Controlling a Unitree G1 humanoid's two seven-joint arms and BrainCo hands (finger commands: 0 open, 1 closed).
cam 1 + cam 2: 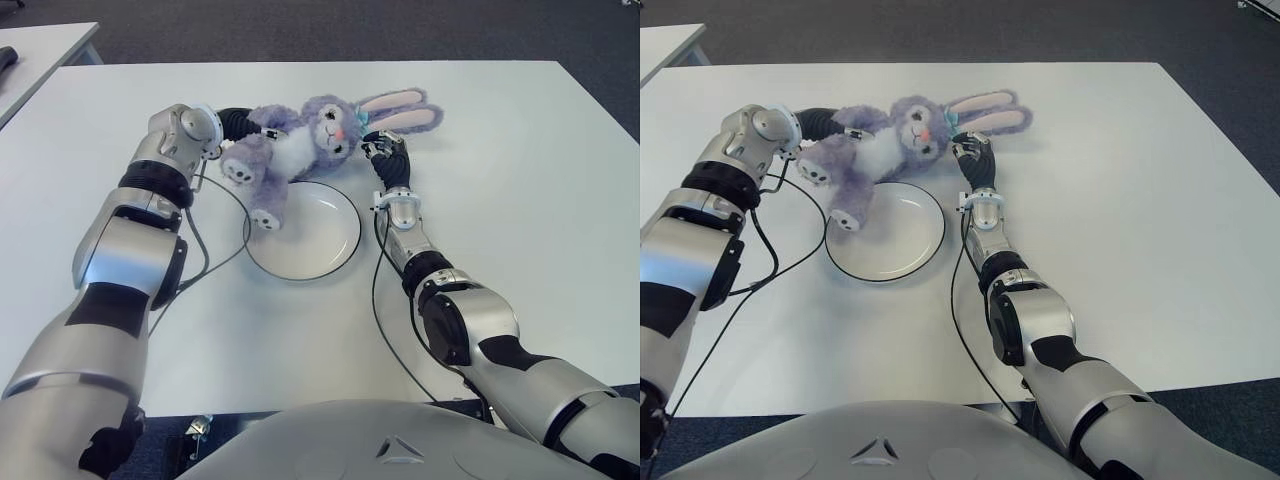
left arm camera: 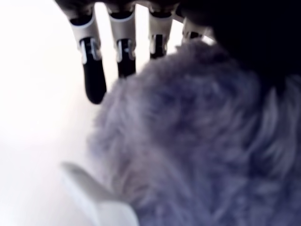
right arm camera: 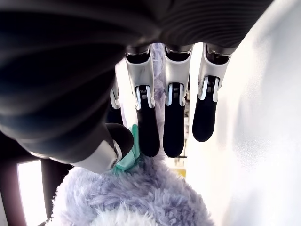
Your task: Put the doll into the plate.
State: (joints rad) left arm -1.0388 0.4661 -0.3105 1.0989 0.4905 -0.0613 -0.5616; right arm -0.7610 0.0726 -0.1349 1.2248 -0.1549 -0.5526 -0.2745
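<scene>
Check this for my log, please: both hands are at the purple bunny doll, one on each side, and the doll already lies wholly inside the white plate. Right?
Not quite. The left hand and right hand do flank the doll, but it is not wholly in the plate. The left eye view shows only one foot over the rim; its body, head and ears lie beyond the plate, over the table.

Doll [image 1: 300,140]: lilac fur, white belly, pink ear linings, teal bow. Plate [image 1: 325,240]: white, dark rim. Surface [image 1: 520,180]: white. Floor [image 1: 300,30]: dark grey.
</scene>
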